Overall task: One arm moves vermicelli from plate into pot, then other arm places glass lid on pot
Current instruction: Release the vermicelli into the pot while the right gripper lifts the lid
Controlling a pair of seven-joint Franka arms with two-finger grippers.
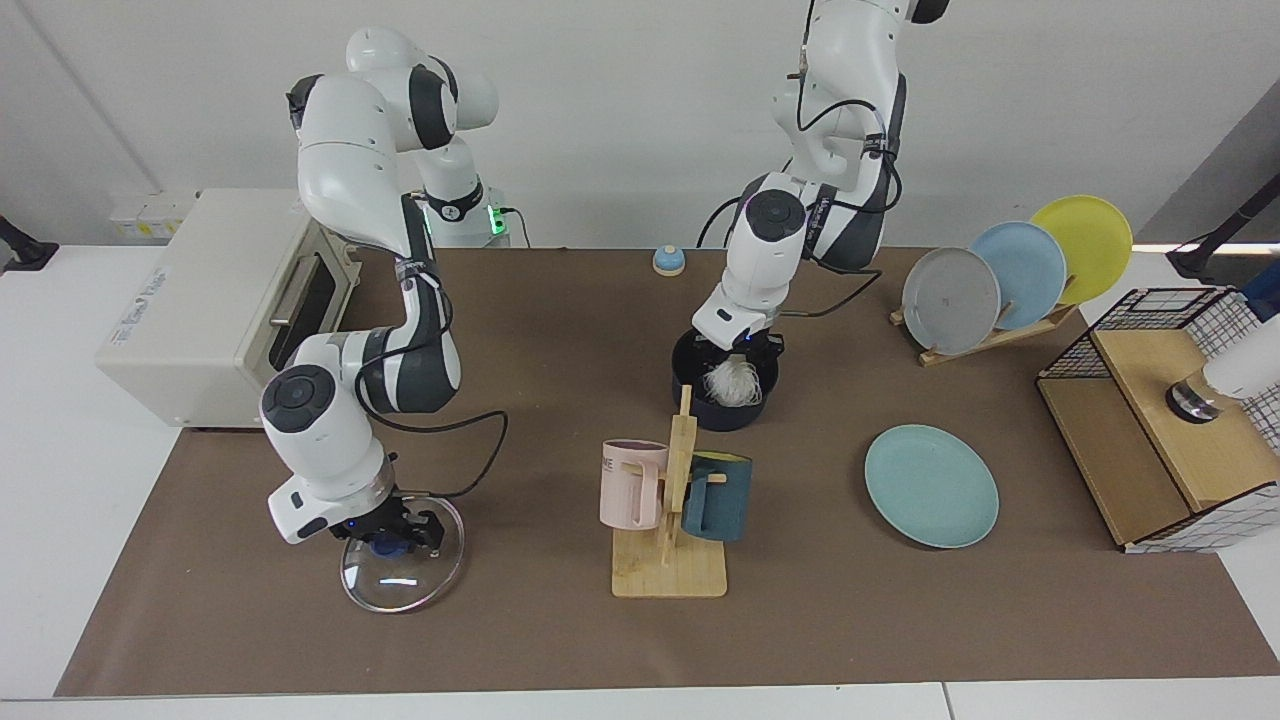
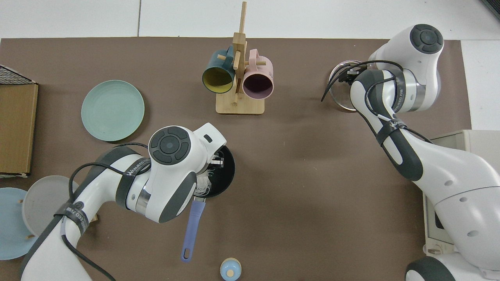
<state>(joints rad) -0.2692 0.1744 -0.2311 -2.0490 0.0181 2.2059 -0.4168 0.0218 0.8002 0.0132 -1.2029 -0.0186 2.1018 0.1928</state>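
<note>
White strands of the vermicelli hang straight below our left claw, which grips the tangle over the mouth of the pot; seen from above, the noodles sit toward the handle side of the pot's opening, with the dark bottom bare on the far side. We judge that the coming move is a plain release, since the pot lies directly under the load and nothing stands between them. The pot's long blue handle points away from the mug stand, toward the arms' side of the tabletop. The plate lies bare, well apart from the pot. Our right claw is down at the blue knob of the glass lid, which lies flat far from the pot on the other side of the mug stand; we cannot tell whether its fingers have closed on the knob. That arm is plainly the nearer one to the lid. We count one pot, one lid, one teal plate, one tangle of noodles, two mugs on the stand and three plates in the rack.
</note>
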